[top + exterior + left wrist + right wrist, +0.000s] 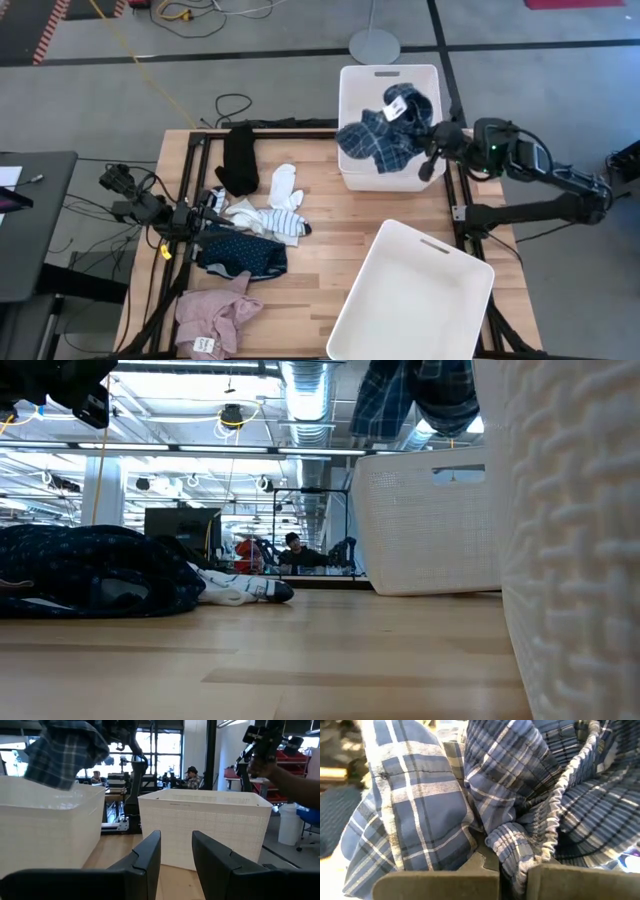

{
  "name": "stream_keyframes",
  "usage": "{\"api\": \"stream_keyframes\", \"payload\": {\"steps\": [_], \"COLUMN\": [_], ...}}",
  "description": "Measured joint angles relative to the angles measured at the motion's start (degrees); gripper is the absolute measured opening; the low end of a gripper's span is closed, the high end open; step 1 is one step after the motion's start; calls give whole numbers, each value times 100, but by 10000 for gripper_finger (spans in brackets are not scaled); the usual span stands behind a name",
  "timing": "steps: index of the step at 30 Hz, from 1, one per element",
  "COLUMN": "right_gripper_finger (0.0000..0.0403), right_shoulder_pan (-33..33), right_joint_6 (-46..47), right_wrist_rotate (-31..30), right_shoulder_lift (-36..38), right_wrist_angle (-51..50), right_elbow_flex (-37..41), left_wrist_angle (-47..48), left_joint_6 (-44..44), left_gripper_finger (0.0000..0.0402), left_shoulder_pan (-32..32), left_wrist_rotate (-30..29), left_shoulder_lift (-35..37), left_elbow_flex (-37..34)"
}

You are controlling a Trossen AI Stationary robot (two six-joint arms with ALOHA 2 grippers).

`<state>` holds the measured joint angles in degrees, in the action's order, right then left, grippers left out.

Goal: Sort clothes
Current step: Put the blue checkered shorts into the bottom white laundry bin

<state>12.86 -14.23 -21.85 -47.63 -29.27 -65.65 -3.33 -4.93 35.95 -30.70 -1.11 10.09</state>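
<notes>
My right gripper [430,150] is shut on the blue plaid shirt [385,138], which hangs over the far white bin [350,90]. In the low view the shirt [415,395] hangs just above the bin's rim [430,455]. On the table's left part lie a black piece [238,158], white socks [285,185], striped socks [275,222], a navy dotted piece [240,253] and a pink piece [212,315]. My left gripper [215,207] waits at the left beside the socks; its fingers [150,852] stand open with nothing between them. My right gripper pinches a bunch of the shirt's folds [492,842] between its two fingers, several layers gathered together. The fingers come about level from the table's right side. The shirt spreads out in front of the fingers and hangs below them, lifted off the table.
A second white bin [415,295] stands tilted at the near right, its wall [580,540] filling the low view's right side. A black frame [185,180] runs along the table's left and far edges. A person's arm [292,782] shows beyond the table.
</notes>
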Motion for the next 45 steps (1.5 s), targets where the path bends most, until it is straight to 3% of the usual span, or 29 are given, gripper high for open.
{"api": "stream_keyframes", "payload": {"steps": [4,10,14,29,37,45], "right_gripper_finger": [16,16,16,16,16,16], "right_shoulder_pan": [182,45,-415,-2929,-4161,-4699], "right_joint_6": [-16,223,416,1660,1983,2542], "right_wrist_rotate": [137,1516,1875,1923,1610,1431], "right_shoulder_lift": [127,380,511,661,-115,-1058], "right_wrist_angle": [236,264,-17,-789,-819,-1251], "right_elbow_flex": [144,144,144,142,142,142], "left_wrist_angle": [2,2,2,-1,1,0], "left_joint_6": [60,49,34,171,340,532], "left_gripper_finger": [105,105,105,105,105,105], "left_shoulder_pan": [0,2,2,1,1,0], "left_wrist_rotate": [0,-31,-98,-257,-648,-959], "left_shoulder_lift": [-2,0,0,0,-2,-1], "left_elbow_flex": [0,0,0,0,0,0]}}
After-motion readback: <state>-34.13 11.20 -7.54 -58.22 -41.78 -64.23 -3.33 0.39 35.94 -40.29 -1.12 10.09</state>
